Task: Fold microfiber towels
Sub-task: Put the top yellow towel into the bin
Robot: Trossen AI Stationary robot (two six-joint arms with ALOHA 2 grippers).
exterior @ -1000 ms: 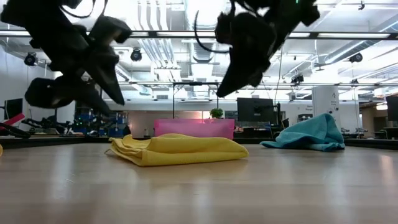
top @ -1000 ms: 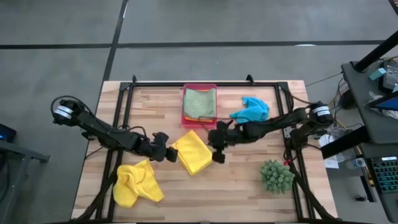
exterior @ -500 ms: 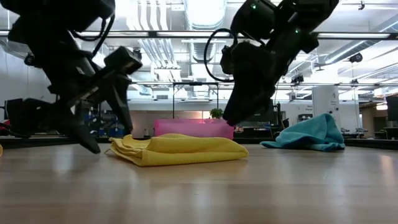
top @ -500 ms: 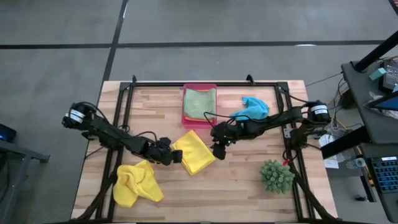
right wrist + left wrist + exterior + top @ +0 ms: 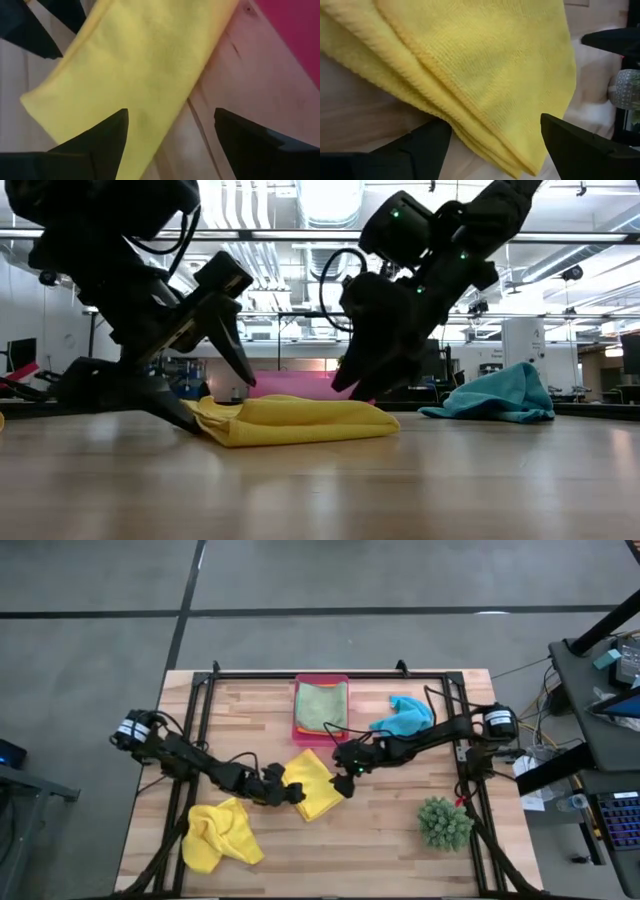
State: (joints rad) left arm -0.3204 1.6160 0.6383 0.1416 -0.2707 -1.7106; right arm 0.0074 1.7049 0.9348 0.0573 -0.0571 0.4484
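A: From above, the folded yellow towel [image 5: 312, 783] lies at frame centre on the desk [image 5: 380, 830]; left claw [image 5: 291, 792] and right claw [image 5: 343, 769] flank it.

B: Low view, both claws spread apart, over its ends.

A: Wrist views: fingers apart, nothing clamped.
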